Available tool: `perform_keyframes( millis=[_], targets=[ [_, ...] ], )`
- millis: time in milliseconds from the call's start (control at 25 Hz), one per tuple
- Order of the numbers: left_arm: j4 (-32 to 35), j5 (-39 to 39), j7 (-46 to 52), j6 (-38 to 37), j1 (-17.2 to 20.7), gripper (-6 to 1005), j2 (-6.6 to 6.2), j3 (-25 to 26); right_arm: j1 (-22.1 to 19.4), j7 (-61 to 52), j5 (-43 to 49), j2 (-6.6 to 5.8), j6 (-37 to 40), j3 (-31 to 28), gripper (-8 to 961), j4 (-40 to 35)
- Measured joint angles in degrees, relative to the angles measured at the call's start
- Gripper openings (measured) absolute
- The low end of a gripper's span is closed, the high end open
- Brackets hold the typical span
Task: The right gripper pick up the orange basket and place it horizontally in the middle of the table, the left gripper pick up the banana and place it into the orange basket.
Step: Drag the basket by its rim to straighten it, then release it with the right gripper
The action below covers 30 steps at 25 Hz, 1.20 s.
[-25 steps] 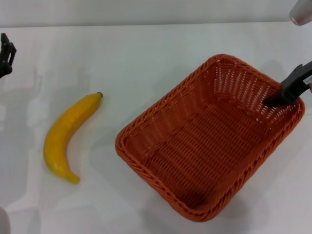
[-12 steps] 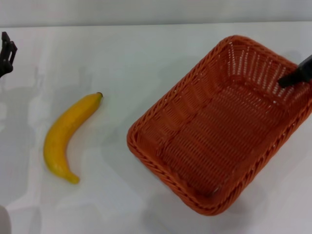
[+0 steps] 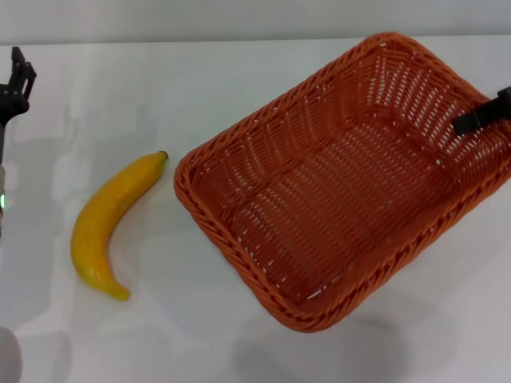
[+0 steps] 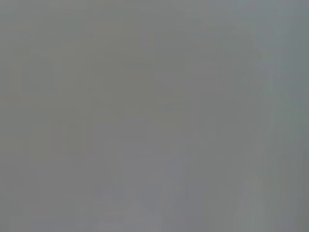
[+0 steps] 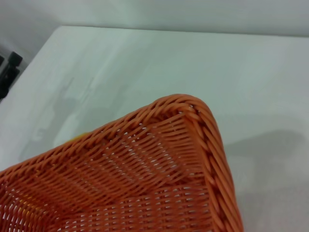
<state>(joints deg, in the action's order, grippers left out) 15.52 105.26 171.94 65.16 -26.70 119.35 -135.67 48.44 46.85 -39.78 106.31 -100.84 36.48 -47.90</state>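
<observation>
The orange basket [image 3: 271,152] hangs tilted above the table [image 3: 200,80], casting a shadow under its near corner. A black finger of my right gripper [image 3: 471,121] reaches over the basket's right wall, and the gripper is shut on that wall. The yellow banana [image 3: 108,223] lies on the table just left of the basket, dark tip toward the back. My left gripper [image 3: 14,80] hovers at the far left edge, behind the banana and apart from it. In the right wrist view, a corner of the basket [image 5: 193,159] fills the foreground. The left wrist view is plain grey.
Bare white tabletop [image 5: 145,63] stretches behind and in front of the basket and the banana. My left gripper [image 5: 8,70] shows as a dark shape at the table's far edge in the right wrist view. A green light [image 3: 2,199] glows on the left arm.
The basket has risen and swung left toward the banana, held by the right gripper. The left arm has edged further into view. The banana has not moved.
</observation>
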Motion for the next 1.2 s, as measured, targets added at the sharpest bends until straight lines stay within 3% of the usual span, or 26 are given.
perform_keyframes(
  millis=[200,440,960,1200],
  targets=[
    [-0.03,0.03,-0.02,-0.51,-0.22,826,-0.01,-0.03,-1.67,-1.22,-1.19,-0.34,1.09,-0.92,144,1.48],
    [-0.05,0.05,-0.02,-0.50,-0.28,825,-0.10,-0.04,-3.57,-1.49,-2.20,0.18,2.59,-5.97,145,3.38],
    [-0.14,-0.22,-0.81,-0.19,-0.05,823,-0.10,0.34,-9.59,-2.27,-9.65,3.07,6.11,-6.86,145,2.95],
    [-0.14,-0.27,-0.82,-0.08,0.02,822,-0.08,0.38,-12.28,-1.50,-12.41,4.95,8.15,-7.02,144,2.73]
  ],
)
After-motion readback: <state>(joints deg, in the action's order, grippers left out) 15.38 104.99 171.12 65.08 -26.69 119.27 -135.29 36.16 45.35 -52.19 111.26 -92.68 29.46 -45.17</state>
